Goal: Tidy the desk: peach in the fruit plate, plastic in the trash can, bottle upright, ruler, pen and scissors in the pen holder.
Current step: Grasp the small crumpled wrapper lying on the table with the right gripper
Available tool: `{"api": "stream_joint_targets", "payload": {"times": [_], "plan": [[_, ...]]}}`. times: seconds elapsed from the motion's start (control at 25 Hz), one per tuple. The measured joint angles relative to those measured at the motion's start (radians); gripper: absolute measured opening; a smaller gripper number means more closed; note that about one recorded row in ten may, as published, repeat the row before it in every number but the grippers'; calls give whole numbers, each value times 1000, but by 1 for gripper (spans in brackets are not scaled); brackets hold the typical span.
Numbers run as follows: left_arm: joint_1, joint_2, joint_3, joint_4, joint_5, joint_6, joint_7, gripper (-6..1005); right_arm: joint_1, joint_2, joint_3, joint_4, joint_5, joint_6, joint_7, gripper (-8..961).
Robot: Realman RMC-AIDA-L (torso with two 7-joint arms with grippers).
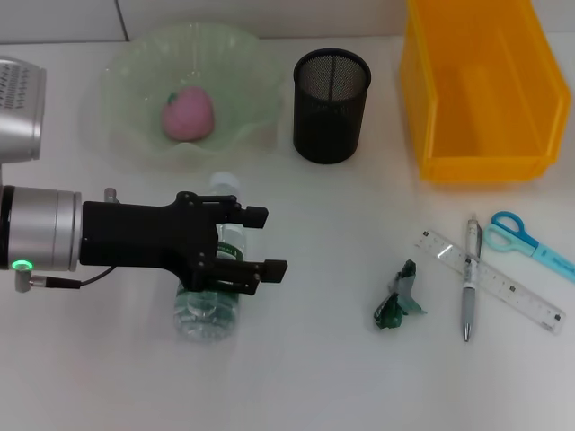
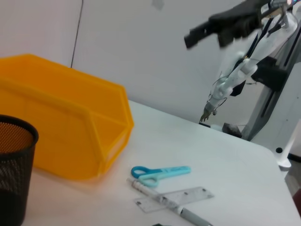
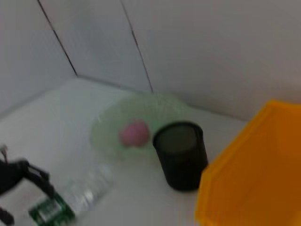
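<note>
The bottle [image 1: 208, 301] lies on its side low on the desk [image 1: 323, 377], about 7 o'clock from centre in the head view, cap pointing to 12 toward the fruit plate [image 1: 126, 72], where the peach [image 1: 188, 114] already sits. You have the left gripper [image 1: 267, 242] reaching in from 9 o'clock, forearm level, wrist turned so the two black fingers lie one above the other in the view, spread apart and holding nothing, just over the bottle's labelled middle.

Judge the bottle light, smooth and thin-walled: likely to roll and to dent under a hard squeeze. Take it across the label band, where the body is straight, rather than at the tapered neck.

At 4 o'clock the plastic [image 1: 396, 301] scrap, the pen [image 1: 470, 278], the ruler [image 1: 503, 285] and the scissors [image 1: 521, 235] wait, with the pen lying across the ruler. The pen holder [image 1: 331, 103] stands at 12, the trash can [image 1: 481, 85] at 1.

The right gripper [image 2: 225, 26] hangs raised beyond the desk's far side, seen only from the left wrist; its fingers are parted.
</note>
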Motion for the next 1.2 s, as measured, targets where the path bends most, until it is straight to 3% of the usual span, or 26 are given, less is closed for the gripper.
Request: {"api": "stream_joint_targets", "payload": {"times": [0.04, 0.08, 0.12, 0.16, 0.2, 0.24, 0.32, 0.4, 0.76, 1.0, 1.2], "plan": [[0, 0, 0, 0, 0, 0, 0, 813, 0, 0, 0, 0, 0, 0, 0, 828], [0, 0, 0, 0, 0, 0, 0, 813, 13, 22, -97, -137, -138, -22, 27, 828], [0, 0, -3, 0, -2, 5, 0, 813, 13, 22, -97, -137, -138, -22, 27, 828], [0, 0, -12, -1, -6, 17, 0, 813, 13, 38, -145, -180, -197, -26, 32, 828], [-1, 0, -20, -1, -8, 23, -2, 813, 6, 79, -242, -254, -308, -25, 33, 828], [-1, 0, -20, -1, -8, 23, -2, 813, 6, 79, -242, -254, -308, -25, 33, 828], [-4, 0, -22, -2, -8, 24, -4, 812, -8, 109, -338, -273, -387, -16, 27, 828], [-7, 0, -22, -2, -9, 25, -5, 812, -39, 121, -461, -244, -417, 23, 25, 828], [-20, 0, -22, -11, -6, 19, -7, 812, -52, 120, -633, -36, -214, 178, -37, 806], [-31, 1, -22, -40, -2, 18, -5, 812, 18, 118, -812, 137, -183, 309, -73, 774], [-32, 1, -20, -42, 1, 18, -5, 812, 52, 120, -912, 204, -182, 370, -80, 748]]}}
